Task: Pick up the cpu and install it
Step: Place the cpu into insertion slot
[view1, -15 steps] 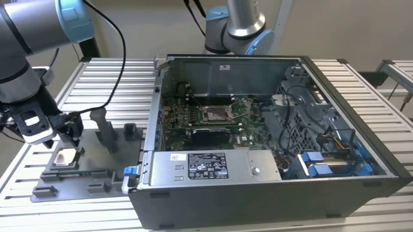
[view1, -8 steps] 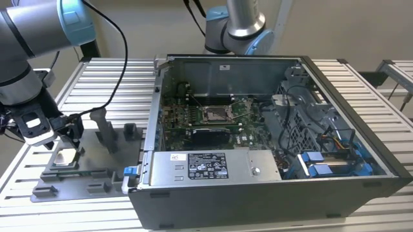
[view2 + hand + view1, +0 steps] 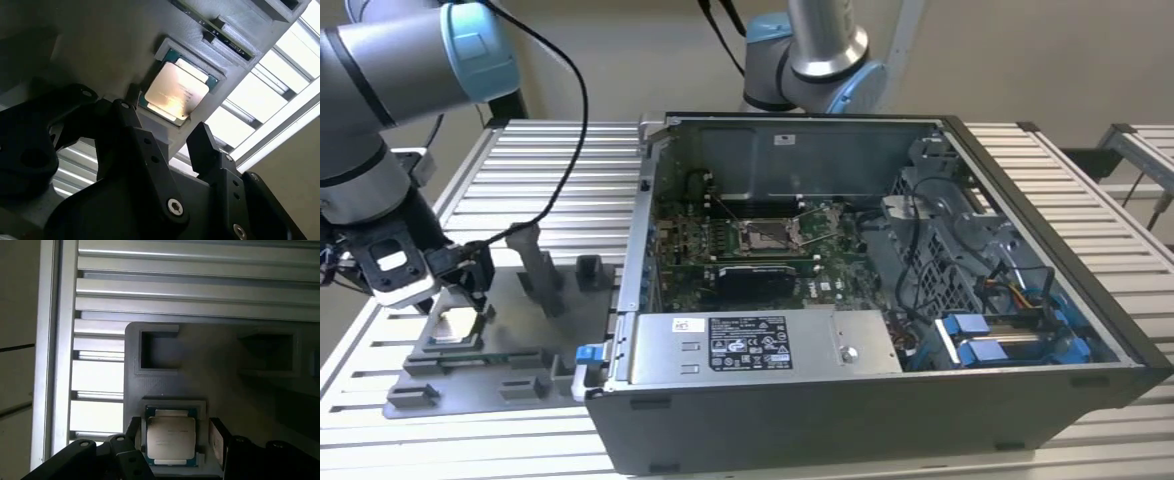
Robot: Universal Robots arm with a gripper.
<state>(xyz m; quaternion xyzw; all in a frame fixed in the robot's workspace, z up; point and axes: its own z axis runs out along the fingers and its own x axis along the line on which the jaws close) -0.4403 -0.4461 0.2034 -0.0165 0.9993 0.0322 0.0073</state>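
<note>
The cpu (image 3: 454,325), a thin square chip with a pale silver top, lies flat in a recess of the grey holder tray (image 3: 480,365) on the exterior view's left. My gripper (image 3: 438,290) hangs just above it, open. In both wrist views the cpu (image 3: 176,91) (image 3: 170,440) sits between the two black fingers (image 3: 127,122) (image 3: 216,437), which flank it with a small gap on each side. The motherboard socket (image 3: 767,235) lies inside the open computer case (image 3: 1067,380), well to the exterior view's right of the gripper.
A white-labelled grey power supply (image 3: 747,345) fills the case's near side, with blue-clipped drive bays (image 3: 1001,345) at its right. Upright pegs (image 3: 540,270) stand on the holder tray close to the gripper. A second robot arm (image 3: 807,50) stands behind the case. The slatted aluminium table (image 3: 574,170) surrounds everything.
</note>
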